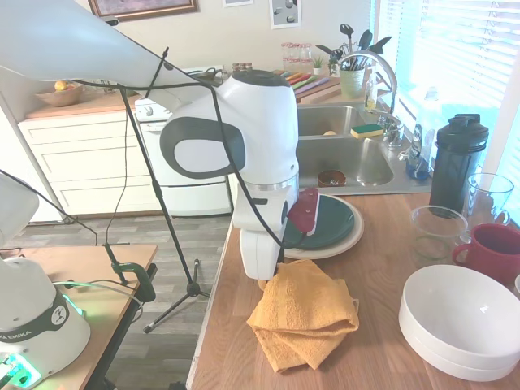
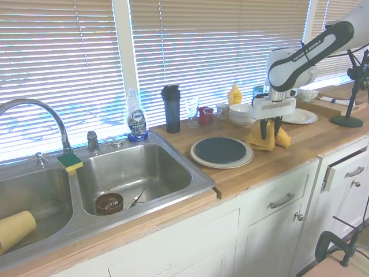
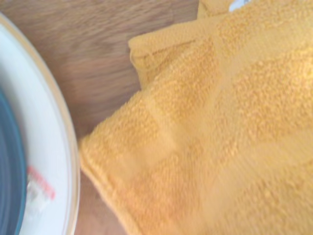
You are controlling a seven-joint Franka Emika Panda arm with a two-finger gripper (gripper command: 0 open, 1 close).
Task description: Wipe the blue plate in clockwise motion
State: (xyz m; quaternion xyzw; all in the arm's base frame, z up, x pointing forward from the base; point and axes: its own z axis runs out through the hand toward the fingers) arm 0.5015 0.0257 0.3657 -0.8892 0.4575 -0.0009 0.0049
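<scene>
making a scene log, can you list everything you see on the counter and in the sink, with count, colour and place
blue plate: one, dark teal, stacked on the cream plate
cream plate: one, on the counter beside the sink
towel: one, orange-yellow, folded, beside the plates
white bowls: stacked, past the towel
red mug: one, near the bowls
clear glasses: two, by the mug
black shaker bottle: one, by the window
dish soap bottle: one, clear, behind the sink
sponge: one, yellow-green, sink rim
brown dish: one, in the sink basin
gripper: one, open, above the towel
</scene>
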